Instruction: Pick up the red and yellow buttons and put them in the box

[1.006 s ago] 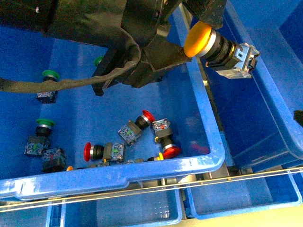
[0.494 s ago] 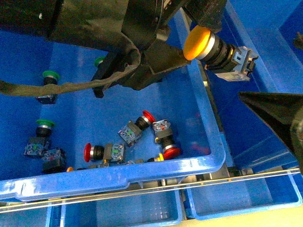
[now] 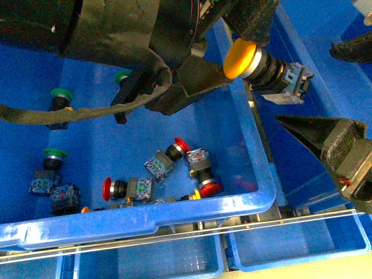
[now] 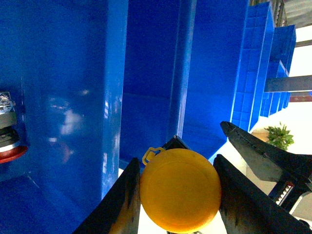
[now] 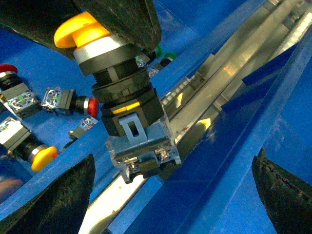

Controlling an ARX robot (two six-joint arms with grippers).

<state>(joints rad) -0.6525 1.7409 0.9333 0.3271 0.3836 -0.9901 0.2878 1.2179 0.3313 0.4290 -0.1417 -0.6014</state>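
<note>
Left gripper [image 4: 178,192] clamps a yellow button [image 3: 264,65] at the box [image 3: 340,99] rim, not dropped yet. Right gripper [image 3: 305,86] gapes empty, and red buttons [image 3: 116,187] are left to pick.

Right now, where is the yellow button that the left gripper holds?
In the front view the yellow button hangs right of centre, gripped by its cap in the left gripper, above where the source bin meets the box.
</note>
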